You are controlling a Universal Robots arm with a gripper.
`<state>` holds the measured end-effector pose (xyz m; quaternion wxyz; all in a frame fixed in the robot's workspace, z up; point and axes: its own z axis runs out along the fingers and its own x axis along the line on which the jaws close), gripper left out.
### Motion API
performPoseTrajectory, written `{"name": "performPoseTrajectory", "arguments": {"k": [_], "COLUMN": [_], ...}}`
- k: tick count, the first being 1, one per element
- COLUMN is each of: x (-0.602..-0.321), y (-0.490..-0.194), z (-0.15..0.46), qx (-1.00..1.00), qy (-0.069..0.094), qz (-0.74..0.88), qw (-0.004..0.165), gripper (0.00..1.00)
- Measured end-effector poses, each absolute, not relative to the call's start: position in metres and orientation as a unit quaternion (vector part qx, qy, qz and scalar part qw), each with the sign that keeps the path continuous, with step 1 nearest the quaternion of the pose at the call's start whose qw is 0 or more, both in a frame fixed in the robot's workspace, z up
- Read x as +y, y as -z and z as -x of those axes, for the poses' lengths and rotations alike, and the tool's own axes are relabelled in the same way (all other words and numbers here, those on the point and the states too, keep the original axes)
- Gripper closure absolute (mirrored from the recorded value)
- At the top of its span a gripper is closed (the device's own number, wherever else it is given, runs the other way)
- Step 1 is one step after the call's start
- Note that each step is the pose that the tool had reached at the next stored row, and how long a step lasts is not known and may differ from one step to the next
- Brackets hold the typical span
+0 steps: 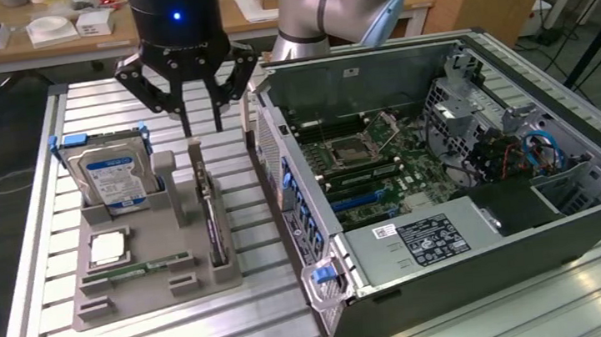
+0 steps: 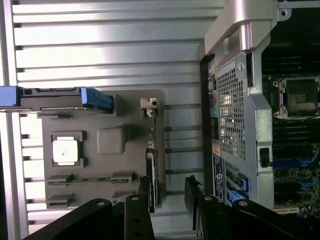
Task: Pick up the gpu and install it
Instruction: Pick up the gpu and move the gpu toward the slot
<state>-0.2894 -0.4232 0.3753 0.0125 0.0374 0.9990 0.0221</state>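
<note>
The gpu (image 1: 207, 208) stands on edge in a slot of the grey holder tray (image 1: 136, 299), just beside the open computer case (image 1: 438, 204). Seen edge-on, its face cannot be made out. The gripper (image 1: 203, 122) hangs above the card with jaws spread, holding nothing, and in the wrist view its fingers (image 2: 145, 200) hide one end of the card.
</note>
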Motion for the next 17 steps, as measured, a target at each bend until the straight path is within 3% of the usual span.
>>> {"name": "performPoseTrajectory", "arguments": {"k": [17], "x": [-0.437], "y": [-0.359], "z": [0.289], "qx": [0.999], "qy": [-0.022], "qz": [-0.037], "qw": [0.012], "gripper": [0.59]}}
